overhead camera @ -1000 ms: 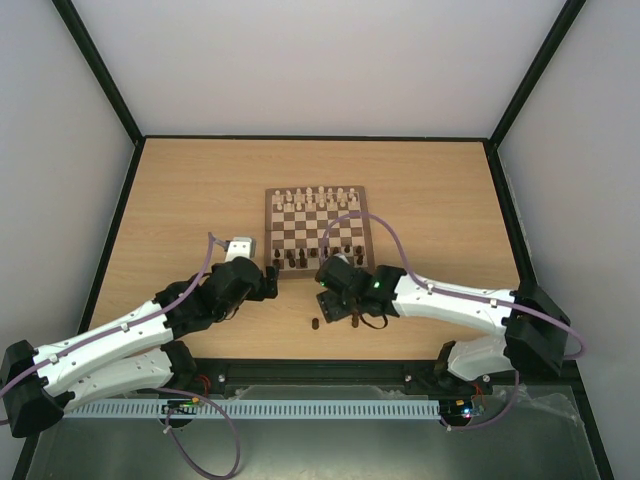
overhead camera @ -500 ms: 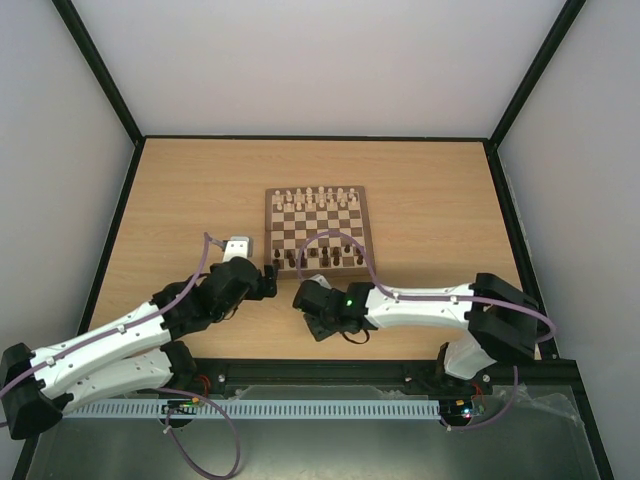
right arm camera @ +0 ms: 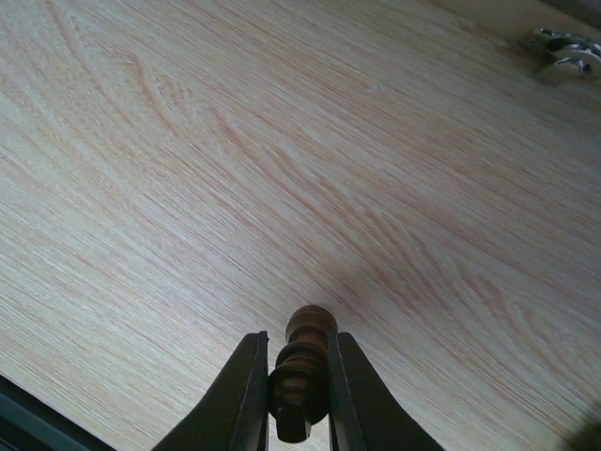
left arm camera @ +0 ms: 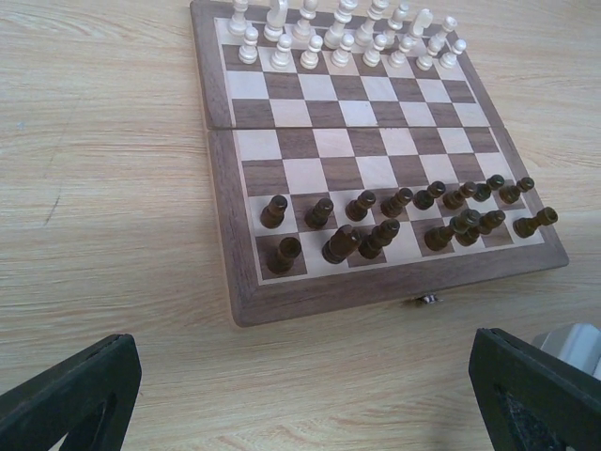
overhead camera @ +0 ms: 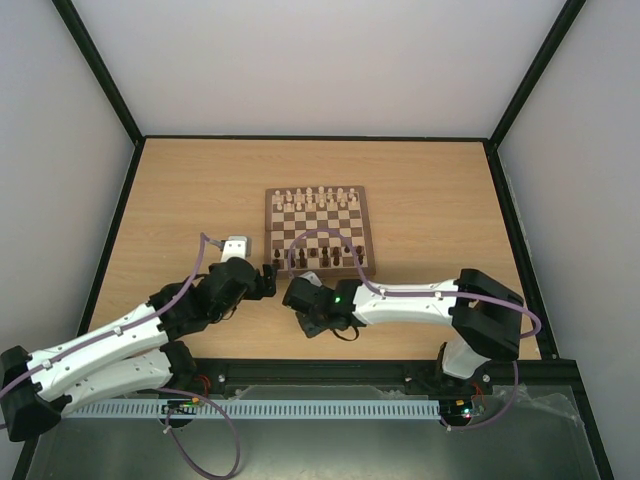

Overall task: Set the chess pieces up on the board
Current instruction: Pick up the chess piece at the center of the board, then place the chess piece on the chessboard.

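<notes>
Right hand (right arm camera: 300,390) is closed on one dark chess piece (right arm camera: 304,362). The fingers pinch its upper part and its base pokes out past the tips. It hangs over bare bench (right arm camera: 188,141), off the board. From above, this hand (overhead camera: 300,297) sits just off the near edge of the board (overhead camera: 271,232), between 4 and 5 o'clock from the near-left corner.

Left hand (left arm camera: 300,390) is spread wide and holds nothing. It is parked at about 9 o'clock from the right one, looking across the board (left arm camera: 223,235).

The other dark chess pieces (left arm camera: 394,218) fill the two near rows. The cream-white pieces (left arm camera: 343,42) line the far side at 12 o'clock. The near rank seems two short, though I cannot tell which squares are open.

Risks from here:
- The pinch is narrow on a turned, rounded body, so a quick swing could let the piece rotate or slip out.
- The neighbours toward 3 o'clock stand crowded and some lean. Fingers coming down between them would likely topple one (a domino row, really).
- The purple cable (overhead camera: 330,235) on the right arm loops over the near rows and may sweep pieces as the arm reaches in.
- The two hands are near each other, so a leftward approach risks a bump.
- Releasing before the base sits flat would likely leave the piece tipped over.
</notes>
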`<state>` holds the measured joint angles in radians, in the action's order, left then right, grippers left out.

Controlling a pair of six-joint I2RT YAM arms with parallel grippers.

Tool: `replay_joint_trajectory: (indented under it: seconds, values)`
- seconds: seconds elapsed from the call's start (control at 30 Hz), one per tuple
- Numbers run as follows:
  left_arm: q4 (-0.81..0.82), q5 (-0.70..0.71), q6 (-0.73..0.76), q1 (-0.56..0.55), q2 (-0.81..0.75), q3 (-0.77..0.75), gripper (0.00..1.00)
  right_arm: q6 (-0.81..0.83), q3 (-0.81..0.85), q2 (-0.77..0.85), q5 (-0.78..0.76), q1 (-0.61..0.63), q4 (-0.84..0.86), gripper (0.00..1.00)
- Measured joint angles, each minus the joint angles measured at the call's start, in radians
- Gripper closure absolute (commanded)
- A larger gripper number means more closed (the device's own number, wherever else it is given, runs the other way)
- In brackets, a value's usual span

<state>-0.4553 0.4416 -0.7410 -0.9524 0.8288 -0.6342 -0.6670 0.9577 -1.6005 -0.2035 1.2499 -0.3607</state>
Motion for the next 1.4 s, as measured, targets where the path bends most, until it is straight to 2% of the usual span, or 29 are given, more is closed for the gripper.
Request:
replay_joint_trajectory:
  seconds: [0.33,0.6,0.87,1.4]
  values:
    - [0.0,0.0,0.0,0.0,-0.038,0.002,0.01,0.017,0.078,-0.006,-0.06,-0.031,-0.068,0.94]
    - [0.001,0.0,0.0,0.0,-0.054,0.01,0.01,0.092,0.208,-0.011,-0.085,-0.187,-0.114,0.93]
    - [0.001,-0.005,0.0,0.0,-0.064,0.013,0.01,0.152,0.301,-0.097,-0.076,-0.303,-0.125,0.93]
    - [0.001,-0.007,0.0,0.0,-0.069,0.013,0.01,0.193,0.347,-0.198,-0.036,-0.332,-0.119,0.93]
